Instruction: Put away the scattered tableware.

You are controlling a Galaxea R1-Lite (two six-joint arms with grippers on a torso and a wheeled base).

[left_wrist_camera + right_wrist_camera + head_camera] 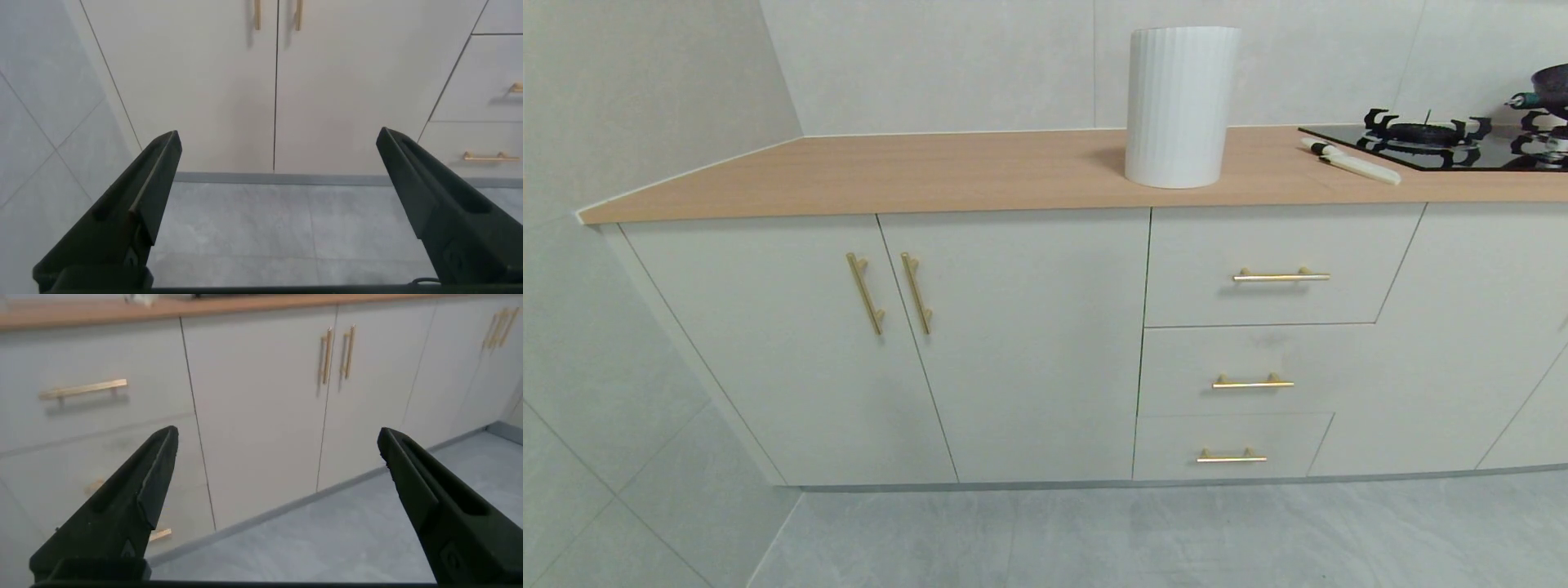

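White utensil (1352, 163) is seen lying flat on wood counter (931, 171), btwn ribbed white jar (1180, 106) and black hob (1437, 143), just beside hob's edge. Left gripper (278, 140) is held low, near floor, facing cupboard doors (351, 90), jaws wide, empty. Right gripper (278, 438) is held facing drawers (98, 359), jaws wide, empty.

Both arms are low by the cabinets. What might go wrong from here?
Rising, the open left claw or right claw may snag a protruding drawer handle.
The tall white container stands near the countertop's front edge; an arm sweep might topple it.
The white utensils lie flat beside the hob, so gripping may scrape its surface.
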